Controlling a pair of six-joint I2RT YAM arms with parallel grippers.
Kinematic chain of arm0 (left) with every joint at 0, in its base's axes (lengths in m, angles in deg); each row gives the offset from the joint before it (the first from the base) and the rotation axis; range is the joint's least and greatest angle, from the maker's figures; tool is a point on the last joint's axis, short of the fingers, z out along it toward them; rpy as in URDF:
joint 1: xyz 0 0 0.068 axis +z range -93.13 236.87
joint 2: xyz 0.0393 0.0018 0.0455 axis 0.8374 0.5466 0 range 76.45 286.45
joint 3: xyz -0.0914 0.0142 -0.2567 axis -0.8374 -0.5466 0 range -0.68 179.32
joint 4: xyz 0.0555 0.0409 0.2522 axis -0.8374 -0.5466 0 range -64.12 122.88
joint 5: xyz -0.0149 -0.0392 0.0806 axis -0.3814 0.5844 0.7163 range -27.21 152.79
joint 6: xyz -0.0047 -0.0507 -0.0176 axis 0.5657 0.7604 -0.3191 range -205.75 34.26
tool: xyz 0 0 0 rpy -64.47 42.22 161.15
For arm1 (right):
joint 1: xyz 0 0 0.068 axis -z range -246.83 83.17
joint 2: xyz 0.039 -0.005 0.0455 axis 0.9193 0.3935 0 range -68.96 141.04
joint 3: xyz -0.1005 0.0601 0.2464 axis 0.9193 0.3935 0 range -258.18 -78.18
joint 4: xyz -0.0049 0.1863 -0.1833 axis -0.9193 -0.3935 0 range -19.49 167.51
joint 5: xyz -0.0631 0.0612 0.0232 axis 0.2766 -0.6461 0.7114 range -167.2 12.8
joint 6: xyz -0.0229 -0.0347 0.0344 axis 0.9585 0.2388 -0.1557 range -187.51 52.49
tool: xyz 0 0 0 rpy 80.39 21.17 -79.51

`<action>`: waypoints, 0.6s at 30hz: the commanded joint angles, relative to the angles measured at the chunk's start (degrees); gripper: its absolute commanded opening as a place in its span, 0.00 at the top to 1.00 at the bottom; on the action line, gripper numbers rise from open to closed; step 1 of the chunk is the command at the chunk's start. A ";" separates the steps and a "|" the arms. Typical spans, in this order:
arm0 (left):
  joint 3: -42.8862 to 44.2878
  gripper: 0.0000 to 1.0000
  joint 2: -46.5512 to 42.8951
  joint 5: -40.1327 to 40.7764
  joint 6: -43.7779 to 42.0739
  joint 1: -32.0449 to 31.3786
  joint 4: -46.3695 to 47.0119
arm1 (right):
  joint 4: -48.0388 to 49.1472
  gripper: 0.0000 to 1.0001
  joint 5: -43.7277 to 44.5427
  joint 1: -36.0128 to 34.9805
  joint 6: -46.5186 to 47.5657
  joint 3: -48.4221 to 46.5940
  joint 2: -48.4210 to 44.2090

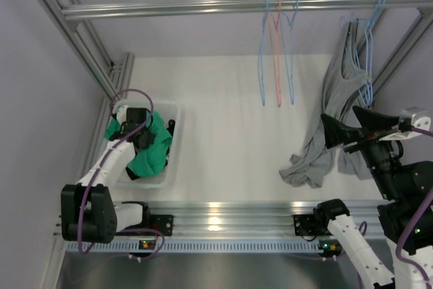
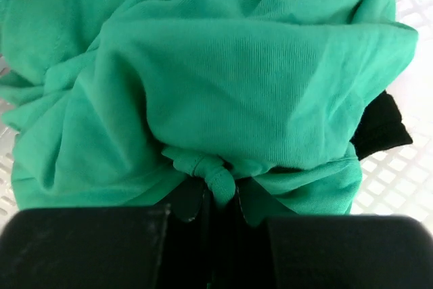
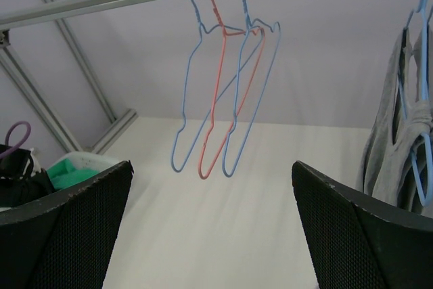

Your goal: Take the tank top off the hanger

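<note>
A grey tank top (image 1: 331, 99) hangs on a blue wire hanger (image 1: 367, 38) from the rail at the far right, its lower end crumpled on the table. It shows at the right edge of the right wrist view (image 3: 385, 160) with the hanger (image 3: 423, 65). My right gripper (image 1: 338, 113) is open and empty, raised just beside the tank top, its jaws wide apart (image 3: 211, 167). My left gripper (image 1: 139, 137) is down in a white basket (image 1: 169, 109), shut on a fold of a green garment (image 2: 237, 79), pinched between its jaws (image 2: 216, 197).
Three empty wire hangers (image 1: 277, 52), two blue and one pink, hang from the metal rail (image 1: 203, 8) at mid-back; they also show in the right wrist view (image 3: 223, 79). A black cloth (image 2: 382, 123) lies under the green garment in the basket. Frame posts stand at both back corners.
</note>
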 commanded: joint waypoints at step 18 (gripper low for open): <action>20.48 0.01 -24.31 -7.60 -10.79 0.61 -15.75 | -11.79 0.01 13.96 0.70 8.92 -26.39 29.95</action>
